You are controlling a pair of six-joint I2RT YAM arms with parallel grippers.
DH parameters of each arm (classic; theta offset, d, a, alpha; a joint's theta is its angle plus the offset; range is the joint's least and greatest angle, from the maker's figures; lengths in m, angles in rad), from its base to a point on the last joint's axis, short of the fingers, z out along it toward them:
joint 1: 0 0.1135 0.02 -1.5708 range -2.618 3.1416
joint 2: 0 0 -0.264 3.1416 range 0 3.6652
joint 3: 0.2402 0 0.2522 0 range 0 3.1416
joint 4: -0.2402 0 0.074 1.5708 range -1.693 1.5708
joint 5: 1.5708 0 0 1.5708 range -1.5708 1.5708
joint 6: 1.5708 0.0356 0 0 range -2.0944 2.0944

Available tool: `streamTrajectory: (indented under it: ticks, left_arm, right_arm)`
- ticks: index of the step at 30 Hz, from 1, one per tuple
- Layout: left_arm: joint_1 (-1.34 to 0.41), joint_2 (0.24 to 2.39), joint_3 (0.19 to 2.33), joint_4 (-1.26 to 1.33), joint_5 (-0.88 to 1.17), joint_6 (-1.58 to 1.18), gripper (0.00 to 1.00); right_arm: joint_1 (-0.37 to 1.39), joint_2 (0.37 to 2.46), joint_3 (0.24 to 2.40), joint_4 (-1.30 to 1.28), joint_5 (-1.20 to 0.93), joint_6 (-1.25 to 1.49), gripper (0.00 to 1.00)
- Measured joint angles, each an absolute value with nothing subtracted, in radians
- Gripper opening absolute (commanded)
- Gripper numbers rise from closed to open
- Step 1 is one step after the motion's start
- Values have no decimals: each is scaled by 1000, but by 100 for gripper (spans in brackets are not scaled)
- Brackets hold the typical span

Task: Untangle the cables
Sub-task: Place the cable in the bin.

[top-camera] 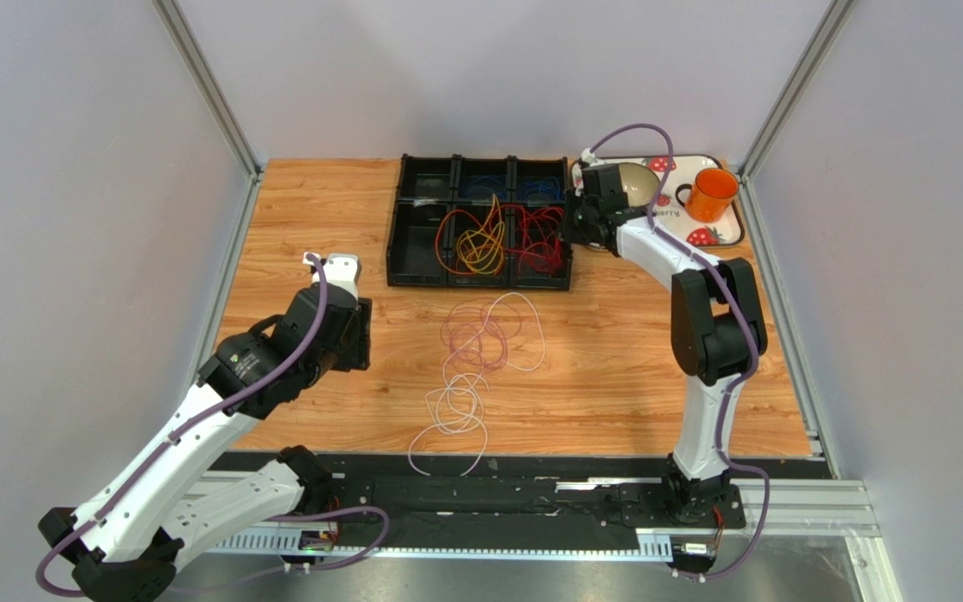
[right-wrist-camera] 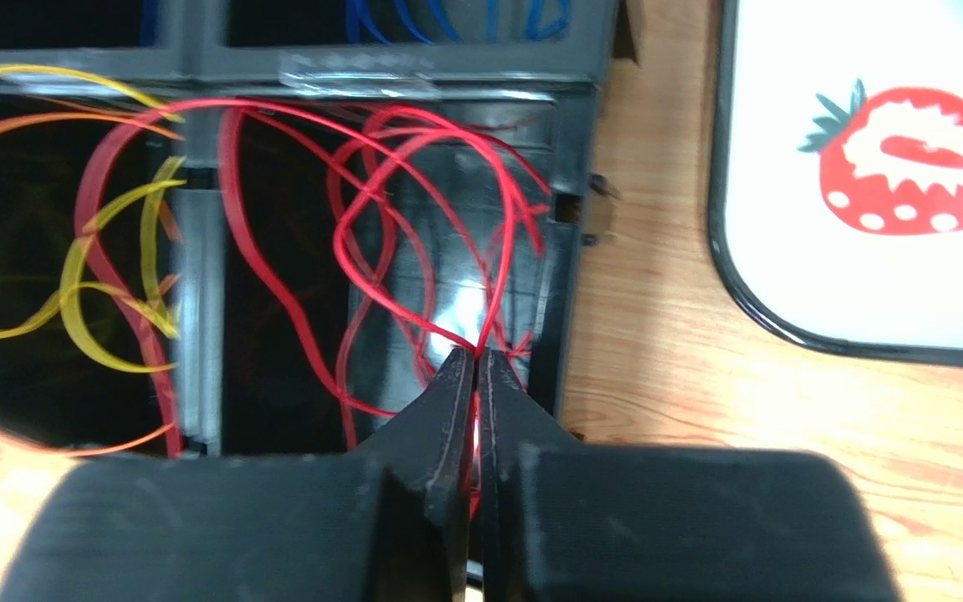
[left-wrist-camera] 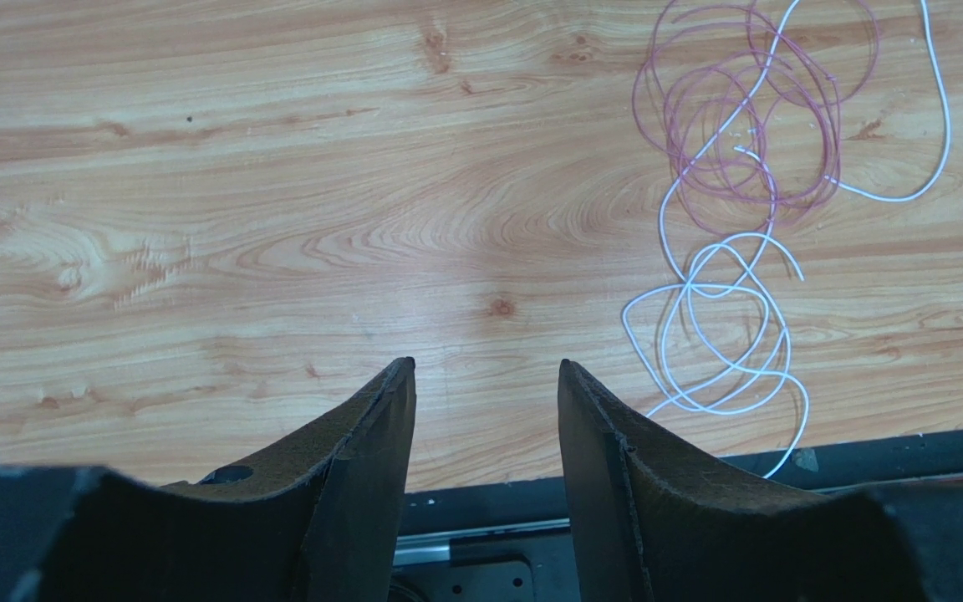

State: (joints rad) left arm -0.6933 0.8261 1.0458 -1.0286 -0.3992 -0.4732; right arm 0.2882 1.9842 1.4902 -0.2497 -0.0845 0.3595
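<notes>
Red cables (right-wrist-camera: 374, 238) loop inside the black compartment tray (top-camera: 414, 270), in its front right cell (top-camera: 542, 246). My right gripper (right-wrist-camera: 475, 360) is shut on a red cable strand over that cell (top-camera: 578, 226). Yellow and orange cables (top-camera: 479, 245) fill the middle front cell (right-wrist-camera: 97, 289), and blue cables (top-camera: 499, 190) lie in a back cell. On the table a tangle of pink and white cables (top-camera: 477, 364) lies in front of the tray (left-wrist-camera: 732, 188). My left gripper (left-wrist-camera: 484, 370) hangs open and holds nothing, left of that tangle (top-camera: 351, 332).
A white strawberry-print tray (top-camera: 728, 226) sits at the back right with an orange mug (top-camera: 711, 193) on it. Metal frame posts and grey walls border the wooden table. The black base rail (top-camera: 524, 483) runs along the near edge.
</notes>
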Motion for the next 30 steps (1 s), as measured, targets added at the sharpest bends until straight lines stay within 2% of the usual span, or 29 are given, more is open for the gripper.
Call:
streamTrajectory:
  ticks: [2, 3, 6, 21, 30]
  left_arm:
    - [-693, 826, 1046, -1029, -400, -473, 54]
    - [-693, 826, 1046, -1029, -400, -473, 54]
    - [-693, 826, 1046, -1029, -400, -473, 54]
    - [-693, 825, 1046, -1029, -400, -473, 54]
    - [-693, 820, 1046, -1029, -400, -473, 54]
  right_arm:
    - [292, 2000, 1504, -278, -61, 357, 15]
    - [294, 2000, 1505, -287, -56, 357, 25]
    - [298, 2000, 1517, -309, -31, 355, 35]
    - [320, 1906, 1600, -451, 7, 336, 51]
    - [427, 1829, 1613, -483, 18, 282, 50]
